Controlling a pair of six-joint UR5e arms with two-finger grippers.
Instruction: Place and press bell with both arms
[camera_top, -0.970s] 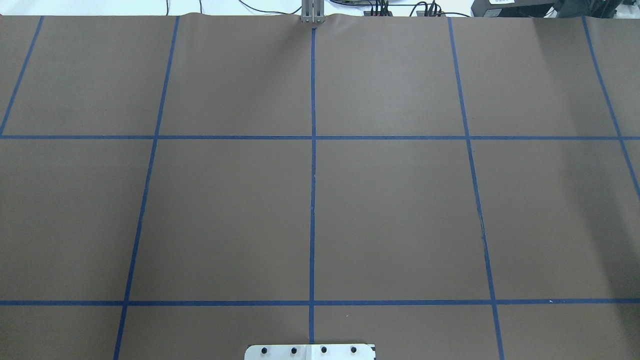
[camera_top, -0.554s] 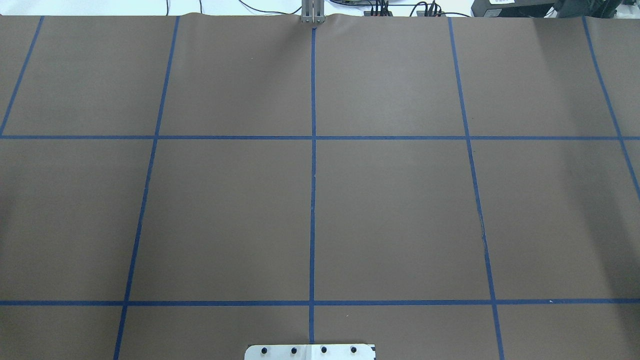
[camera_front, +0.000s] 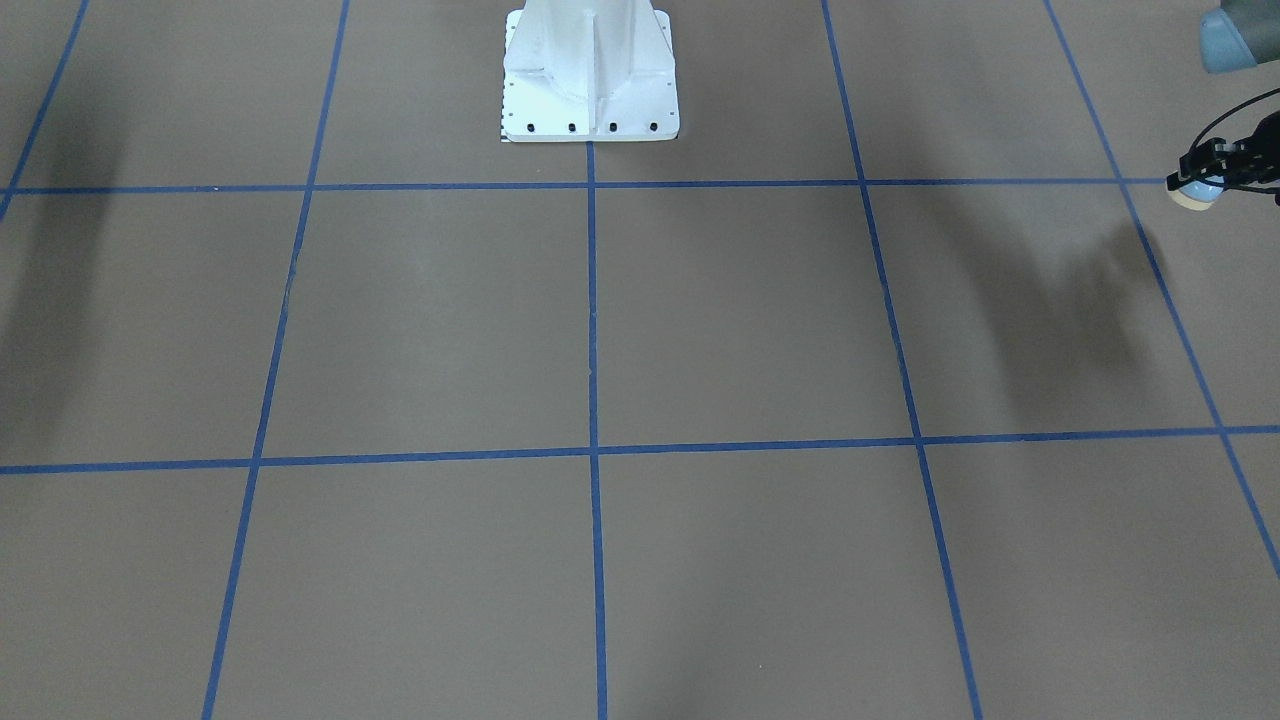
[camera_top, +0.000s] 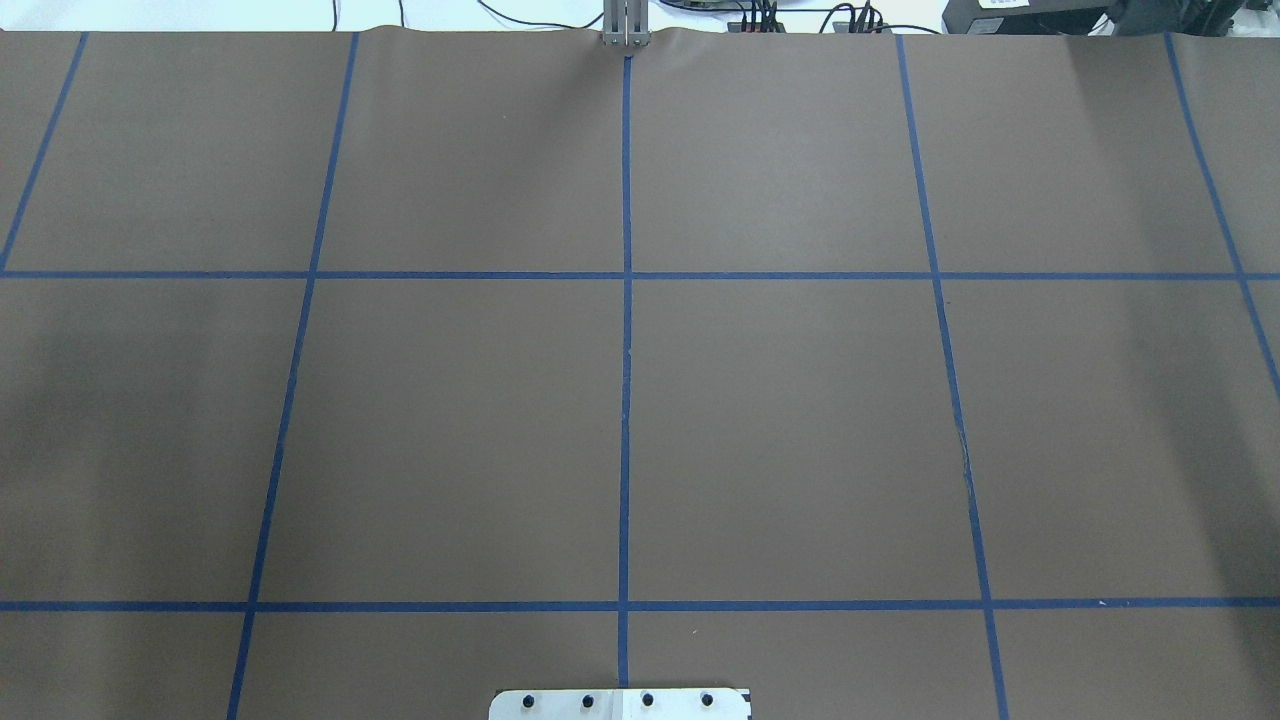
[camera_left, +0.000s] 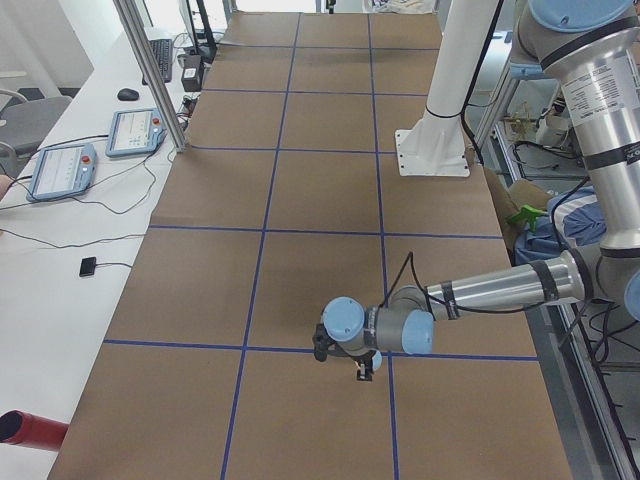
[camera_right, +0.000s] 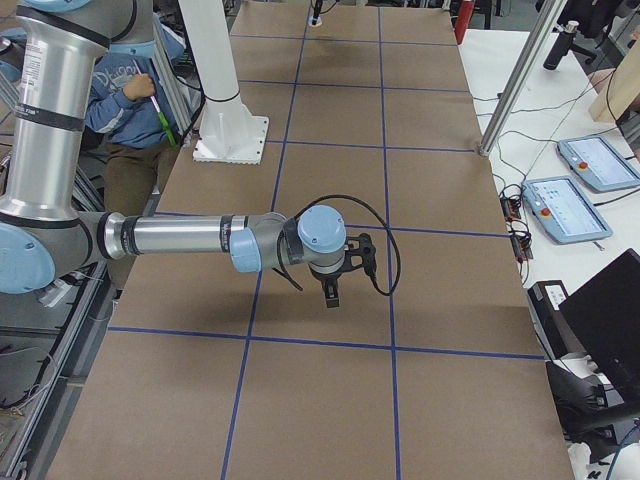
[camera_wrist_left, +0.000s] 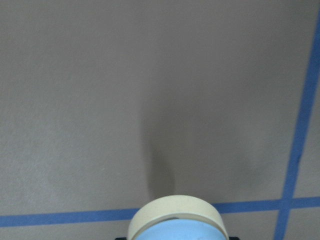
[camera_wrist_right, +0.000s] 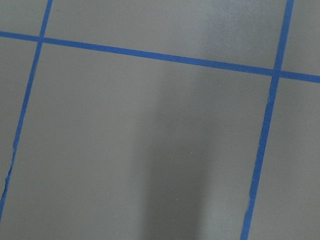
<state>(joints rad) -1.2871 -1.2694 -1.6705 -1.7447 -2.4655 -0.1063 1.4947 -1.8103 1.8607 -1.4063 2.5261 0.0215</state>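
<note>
Left hand (camera_front: 1208, 172): clenched on the bell (camera_front: 1194, 195), black fingers gripping the blue dome. The cream base rim faces the worktop (camera_top: 780, 420).
Right hand: the right hand (camera_right: 333, 293) points down over the right part of the worktop, with no object visible in it. It is wide open: the side view shows its fingers apart, and its own wrist view shows nothing but worktop and tape.
Bell position: in the air over the left end of the worktop, near a blue tape line (camera_wrist_left: 65, 218). The hand's shadow lies apart from it, so I judge the bell clear of the surface. It is outside the overhead view.
Arms: left arm (camera_left: 500, 285) is stretched out low, and right arm (camera_right: 180, 238) likewise on its own side. They are well apart.
Step (judged): the bell is being carried, not yet placed. Pressing has not begun.
Risk 1, slip: the dome is rounded and looks smooth, so a grip on the curve could let it squirm out when the arm moves or stops sharply.
Risk 2, early release: let go from this height, the bell would likely bounce, tip or roll.
Risk 3, tilted set-down: if the rim meets the worktop on one edge, the bell may rock or skid as the fingers part.
Risk 4, reach: set down this far left, the bell may lie beyond the right arm's comfortable reach.
Risk 5, press: an off-centre push on the button could tip or shove the unheld bell.
Risk 6, crowding: both hands converging on one small object could collide unless the left one clears first.
</note>
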